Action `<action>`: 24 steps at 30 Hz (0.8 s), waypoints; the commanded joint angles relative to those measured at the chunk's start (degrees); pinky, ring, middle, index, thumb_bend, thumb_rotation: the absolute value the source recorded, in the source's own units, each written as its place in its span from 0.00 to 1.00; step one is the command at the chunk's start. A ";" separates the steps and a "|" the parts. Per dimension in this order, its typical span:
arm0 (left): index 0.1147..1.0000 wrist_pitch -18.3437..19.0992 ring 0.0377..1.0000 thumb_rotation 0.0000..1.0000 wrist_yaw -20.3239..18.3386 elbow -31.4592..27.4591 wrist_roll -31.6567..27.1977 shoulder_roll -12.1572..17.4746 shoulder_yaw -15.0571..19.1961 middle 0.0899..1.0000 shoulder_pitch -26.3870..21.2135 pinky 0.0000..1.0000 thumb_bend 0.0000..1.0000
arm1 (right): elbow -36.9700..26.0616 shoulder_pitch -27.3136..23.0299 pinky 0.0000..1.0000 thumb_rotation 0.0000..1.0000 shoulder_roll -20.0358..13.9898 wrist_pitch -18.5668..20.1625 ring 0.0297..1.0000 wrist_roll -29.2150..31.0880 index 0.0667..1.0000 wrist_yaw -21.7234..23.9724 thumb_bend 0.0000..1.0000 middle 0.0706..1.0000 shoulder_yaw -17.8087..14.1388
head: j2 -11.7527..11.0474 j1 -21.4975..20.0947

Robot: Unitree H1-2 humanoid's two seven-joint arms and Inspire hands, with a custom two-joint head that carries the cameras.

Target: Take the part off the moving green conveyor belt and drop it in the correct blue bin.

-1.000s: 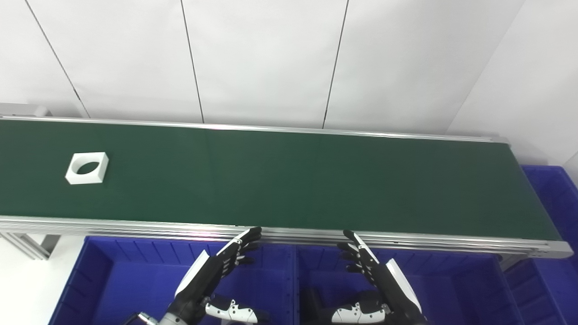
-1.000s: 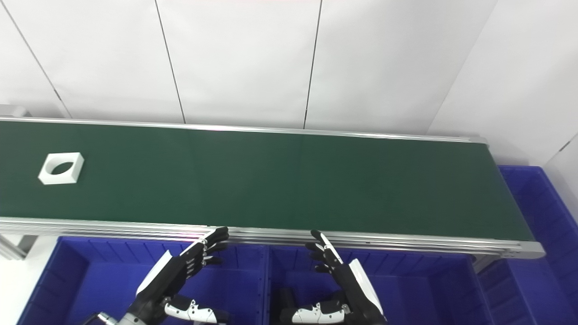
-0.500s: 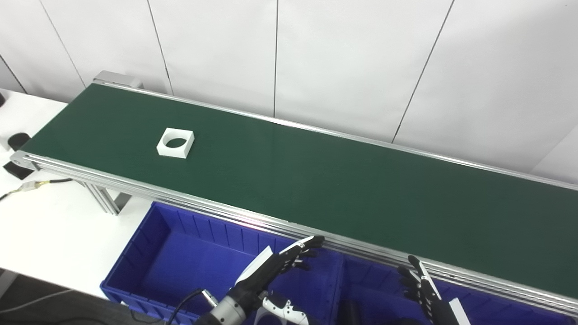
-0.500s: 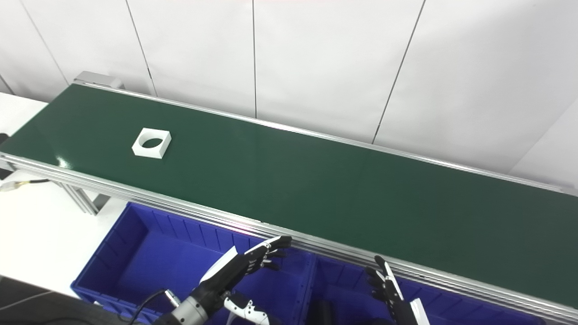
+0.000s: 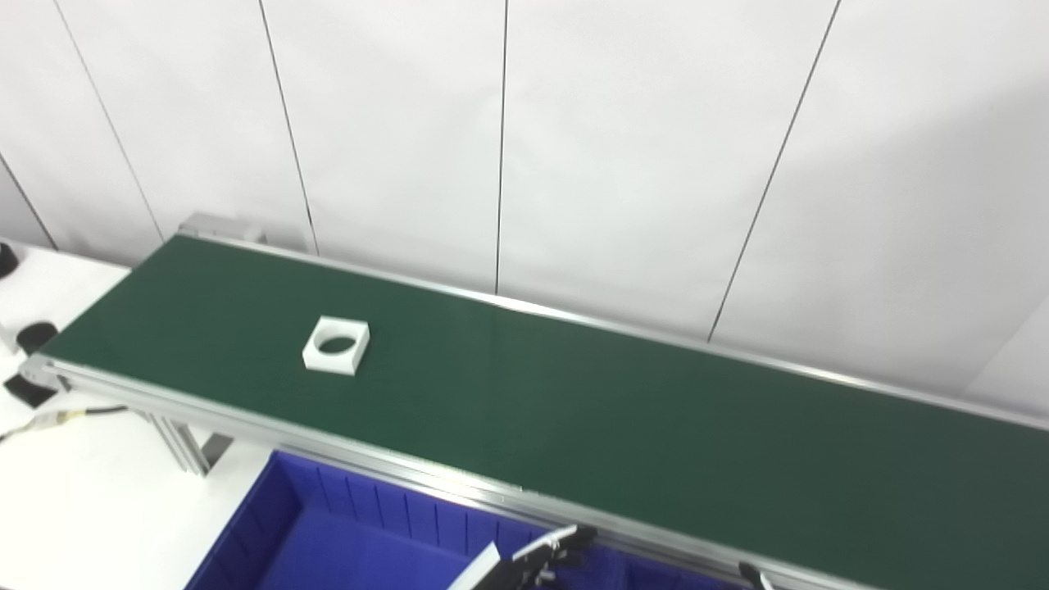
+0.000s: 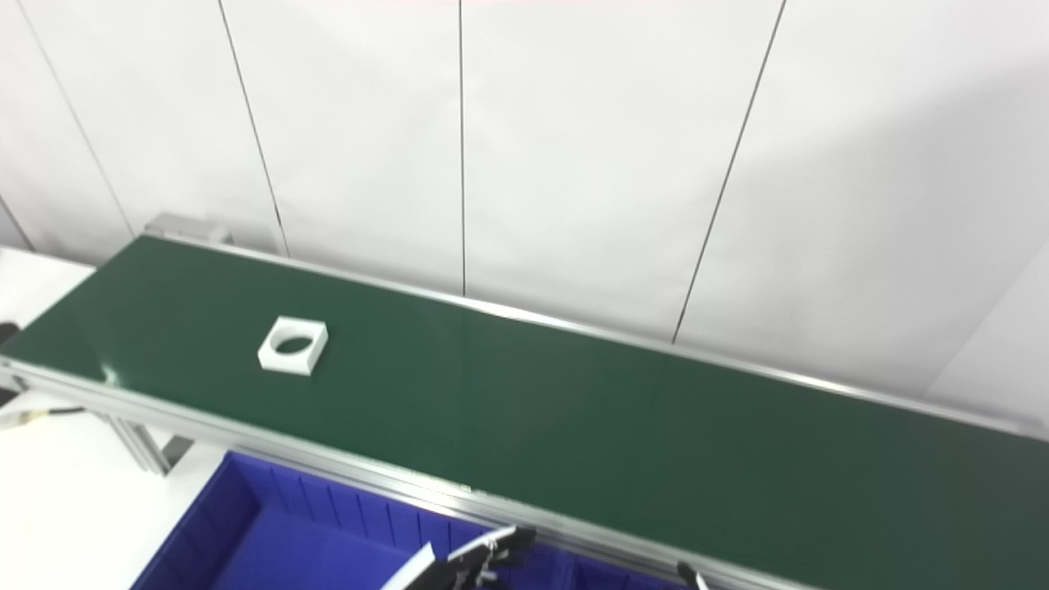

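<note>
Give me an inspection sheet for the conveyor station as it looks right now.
Surface: green conveyor belt, only the part on it.
Job's things: white square part with round hole, flat near the belt's left end; blue bin below the near rail.
Clutter: dark objects on the white table at left.
Hands: left hand and right hand barely in view, holding nothing visible.
Cables: one cable at left.
Surroundings: white wall panels.

Bright, even light; both views are slightly blurred. Soft grey shadow lies on the wall (image 5: 942,205) above the belt (image 5: 574,410).
</note>
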 commanded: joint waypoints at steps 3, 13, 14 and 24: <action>0.87 -3.77 0.85 0.07 0.95 1.45 -0.76 -0.57 0.29 0.89 -1.87 0.73 0.85 | -0.06 -0.93 0.80 0.02 0.15 -3.89 0.86 0.07 0.98 -0.85 0.85 0.89 -0.48 | -1.20 -0.18; 0.86 -4.94 0.83 0.07 1.56 3.04 -0.95 -1.14 0.95 0.87 -2.78 0.73 0.86 | 2.19 -2.08 0.79 0.00 0.44 -5.64 0.85 0.64 0.97 -1.26 0.87 0.88 -0.86 | -1.19 0.49; 0.86 -5.16 0.83 0.08 1.62 3.17 -1.01 -1.27 1.03 0.88 -2.89 0.73 0.86 | 2.37 -2.18 0.79 0.00 0.44 -5.82 0.85 0.72 0.97 -1.23 0.87 0.88 -0.96 | -1.19 0.49; 0.91 -3.32 0.88 0.17 -1.40 -5.66 -11.52 -1.11 3.71 0.92 -5.11 0.77 0.86 | 4.64 -3.95 0.79 0.02 0.50 -8.00 0.85 1.55 0.95 -0.97 0.88 0.86 -1.52 | -0.07 2.01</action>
